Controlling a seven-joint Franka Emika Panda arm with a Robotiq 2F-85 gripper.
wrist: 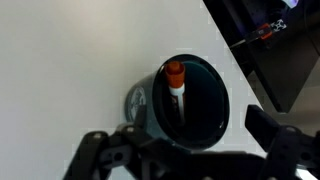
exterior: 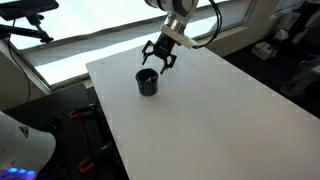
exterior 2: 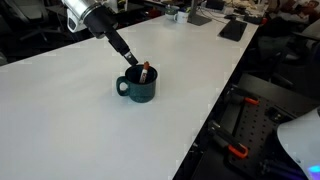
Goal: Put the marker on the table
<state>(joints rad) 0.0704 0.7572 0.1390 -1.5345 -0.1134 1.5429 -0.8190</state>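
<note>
A dark teal cup stands on the white table, and the marker sticks up inside it with its orange end on top. From the wrist I look at a slant into the cup; the marker leans against its left inner wall. My gripper hovers just above the cup's rim, open, with one finger on each side and nothing between them. In both exterior views the gripper hangs over the cup, apart from the marker.
The table's edge runs close past the cup, with dark floor and equipment beyond. A flat black object lies at the table's far end. Wide white surface stretches away from the cup.
</note>
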